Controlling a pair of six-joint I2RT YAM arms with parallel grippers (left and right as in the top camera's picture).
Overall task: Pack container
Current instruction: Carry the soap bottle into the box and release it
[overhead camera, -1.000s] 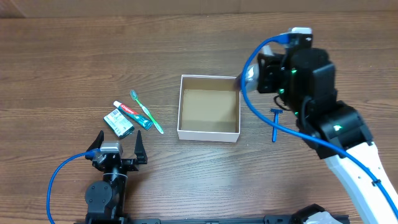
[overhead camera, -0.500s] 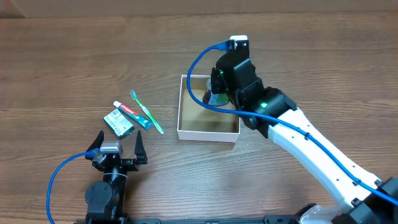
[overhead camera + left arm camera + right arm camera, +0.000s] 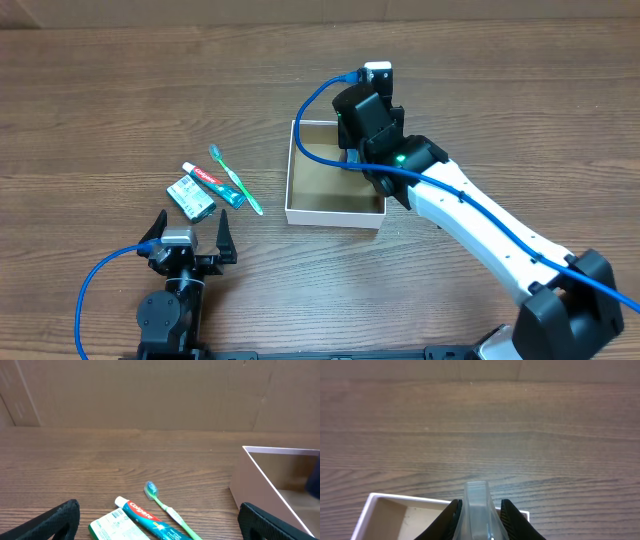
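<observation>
Wooden table [image 3: 100, 90]: right end effector [image 3: 480, 512] clamps a clear item [image 3: 476, 495] over the container [image 3: 335, 213]; left end effector [image 3: 192, 238] gapes wide.

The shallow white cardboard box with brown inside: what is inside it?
The white cardboard box shows bare brown floor on its left. Over its right part the right end effector grips a clear plastic piece; the arm covers the floor there, so anything below is hidden.

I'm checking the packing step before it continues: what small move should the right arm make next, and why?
Probably lower a little and then open the jaws. The right gripper is shut on a clear plastic item and hangs over the far right part of the container, so a release there should leave the item inside the box.
</observation>
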